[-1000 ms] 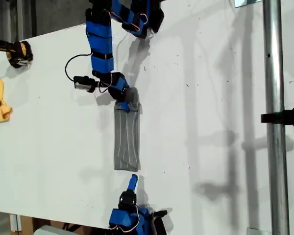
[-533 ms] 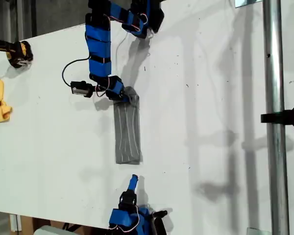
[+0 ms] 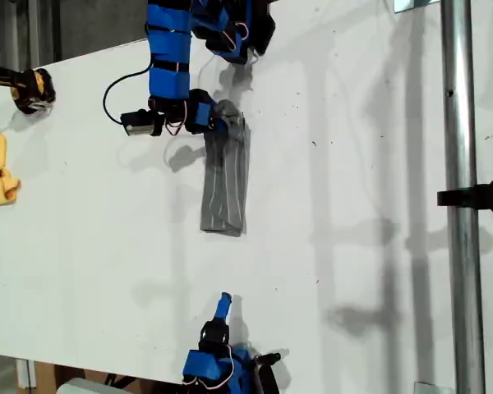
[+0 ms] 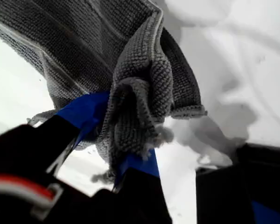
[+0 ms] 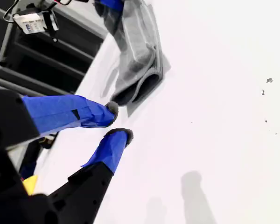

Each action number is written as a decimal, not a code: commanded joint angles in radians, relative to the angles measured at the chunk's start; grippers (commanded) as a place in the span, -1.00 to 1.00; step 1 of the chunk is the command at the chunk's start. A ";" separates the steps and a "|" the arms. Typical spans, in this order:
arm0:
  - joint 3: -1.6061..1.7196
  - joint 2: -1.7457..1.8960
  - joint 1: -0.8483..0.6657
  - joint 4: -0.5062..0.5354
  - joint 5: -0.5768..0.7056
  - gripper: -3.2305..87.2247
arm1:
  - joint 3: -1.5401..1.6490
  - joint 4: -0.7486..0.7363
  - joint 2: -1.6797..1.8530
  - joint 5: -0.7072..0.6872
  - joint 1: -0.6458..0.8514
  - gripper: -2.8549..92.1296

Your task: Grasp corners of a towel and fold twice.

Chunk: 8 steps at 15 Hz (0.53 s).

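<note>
My first gripper (image 4: 116, 144) is clamped on a bunched end of the towel (image 3: 226, 185), the blue jaws pinching grey cloth between them. In the exterior view this gripper (image 3: 212, 116) sits near the top of the table (image 3: 378, 164), and the towel runs away from it as a narrow folded strip whose long axis points toward the bottom of that view. The free end lies on the table, well apart from my second gripper (image 5: 119, 122), which hangs over bare table with its jaws slightly parted and nothing between them. That free end is the nearer target for my second gripper (image 3: 223, 305), lying straight ahead of its tips. No containers are in view.
</note>
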 commanded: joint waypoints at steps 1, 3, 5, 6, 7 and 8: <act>-0.015 0.006 -0.003 0.002 0.009 -0.79 | -0.020 0.232 0.051 0.087 -0.097 -0.94; -0.017 0.006 0.002 0.003 0.006 -0.79 | -0.100 0.360 0.094 0.110 -0.184 -0.94; -0.011 0.006 -0.002 -0.009 0.006 -0.79 | -0.221 0.224 0.206 0.066 -0.216 -0.94; -0.014 0.006 -0.002 -0.011 0.009 -0.79 | -0.252 0.161 0.213 0.034 -0.207 -0.94; -0.018 0.006 0.000 -0.009 0.009 -0.79 | -0.288 0.118 0.193 0.006 -0.199 -0.94; -0.020 0.006 0.002 -0.008 0.008 -0.79 | -0.310 0.063 0.181 -0.012 -0.195 -0.94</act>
